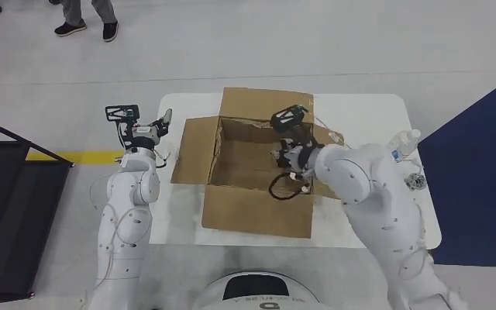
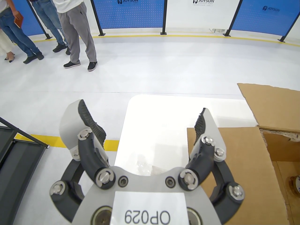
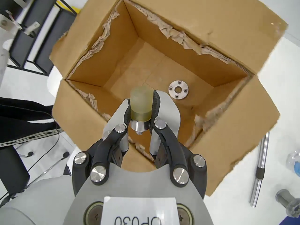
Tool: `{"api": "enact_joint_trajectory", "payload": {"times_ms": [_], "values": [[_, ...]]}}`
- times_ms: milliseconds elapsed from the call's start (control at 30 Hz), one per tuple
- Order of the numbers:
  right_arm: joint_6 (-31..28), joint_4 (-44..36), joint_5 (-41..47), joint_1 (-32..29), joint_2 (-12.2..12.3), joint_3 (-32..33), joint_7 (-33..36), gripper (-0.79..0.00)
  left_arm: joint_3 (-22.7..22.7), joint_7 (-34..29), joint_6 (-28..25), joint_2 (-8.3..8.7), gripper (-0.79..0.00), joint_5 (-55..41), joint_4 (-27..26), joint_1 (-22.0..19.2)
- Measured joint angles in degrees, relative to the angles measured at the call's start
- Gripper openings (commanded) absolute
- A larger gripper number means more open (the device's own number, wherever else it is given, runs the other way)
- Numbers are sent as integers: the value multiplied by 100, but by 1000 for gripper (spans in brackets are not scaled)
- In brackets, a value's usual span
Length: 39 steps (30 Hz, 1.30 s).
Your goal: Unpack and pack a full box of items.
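Top view: an open cardboard box point(image 1: 256, 209) sits mid-counter point(image 1: 372, 108) with its four flaps folded outward; the left end effector point(image 1: 164, 118) hangs at the counter's far left corner, beside the box's left flap and apart from it; the right end effector point(image 1: 280, 155) is over the right part of the box's opening; a clear bottle point(image 1: 404, 143) lies near the counter's right edge, well apart from the box.

Left wrist view: the left end effector point(image 2: 142, 106) is spread wide with nothing between its ribbed pads; the counter's point(image 2: 152, 122) rounded corner lies beneath it; a flap of the box point(image 2: 234, 165) lies close by, partly under one finger.

Right wrist view: the right end effector point(image 3: 141, 98) is narrowed onto a yellowish translucent cylinder point(image 3: 140, 108), a pad pressing on either side; the cylinder's metal stud end points back toward the wrist; it is held over the open box point(image 3: 199, 19), whose rim is torn and ragged; a round metal disc point(image 3: 178, 90) with holes lies flat on the box floor, apart from the walls; outside the box, on the counter point(image 3: 276, 71), lie a metal tube point(image 3: 262, 153) and, near it, the bottle point(image 3: 294, 160).
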Motion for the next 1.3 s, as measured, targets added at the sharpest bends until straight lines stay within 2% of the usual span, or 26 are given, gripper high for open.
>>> {"api": "enact_joint_trajectory", "payload": {"times_ms": [167,267,567,900,967,1033,1100,1233,1300], "values": [[506,1603,-581,977,-350,-1536,-429,-785,0,0,0,0,0,0,0,0],[715,2217,-513,1320,-534,-1971,-569,-785,0,0,0,0,0,0,0,0],[1107,4023,-338,2070,-1008,-2563,-998,-785,0,0,0,0,0,0,0,0],[916,5717,373,2601,-1635,-3069,-1537,-785,0,0,0,0,0,0,0,0],[881,6005,467,2676,-1757,-3147,-1628,-717,0,0,0,0,0,0,0,0],[861,6216,521,2739,-1849,-3196,-1688,-683,0,0,0,0,0,0,0,0],[853,6434,576,2814,-1942,-3226,-1731,-606,0,0,0,0,0,0,0,0],[885,6796,632,2958,-2092,-3250,-1756,-600,0,0,0,0,0,0,0,0],[868,6879,673,2992,-2136,-3233,-1784,-566,0,0,0,0,0,0,0,0]]}}
